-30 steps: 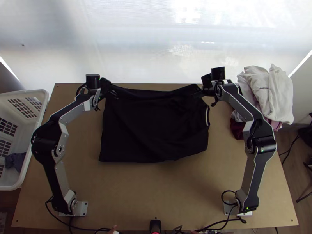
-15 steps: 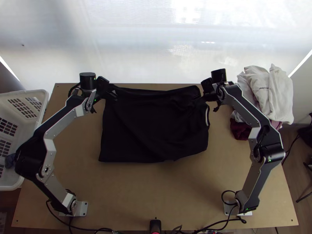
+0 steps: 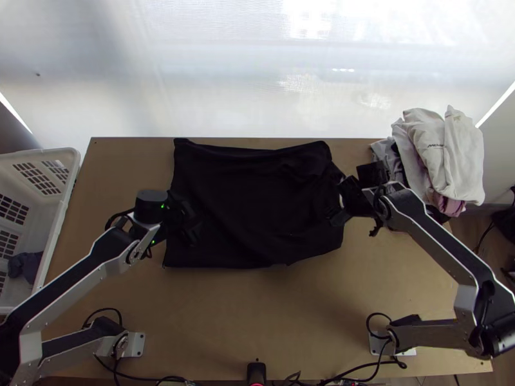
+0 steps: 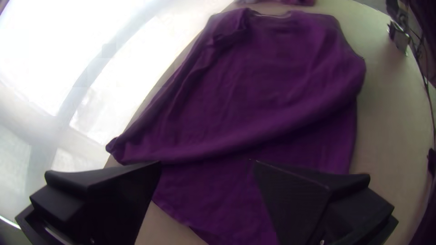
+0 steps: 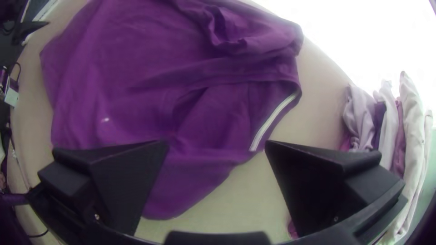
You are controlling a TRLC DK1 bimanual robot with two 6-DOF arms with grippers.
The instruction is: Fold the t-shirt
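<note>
Over on the left I've got a white laundry basket [image 3: 76, 164] beside the table [image 3: 257, 309], with a dark cloth [image 3: 26, 265] lying in it. Next comes the left gripper [image 3: 193, 222], over the left side of the t-shirt; its fingers are spread well apart, letting the fabric be.

The dark t-shirt [image 3: 257, 206] itself takes up the middle of the table, toward the far edge. It lies mostly spread, collar end to the right, and from the left wrist view I can see one layer lapped over another, its soft edge running slantwise across. Toward the collar end some fabric is rumpled, near a pale strip [image 5: 274, 120] along the edge.

At that right-hand edge is the right gripper [image 3: 336, 202], its fingers wide apart as well, released. Farther right, by the table's far corner, a heap of clothes is piled up: a white garment [image 3: 460, 154] on top, a pinkish one [image 3: 450, 206] poking out below.
</note>
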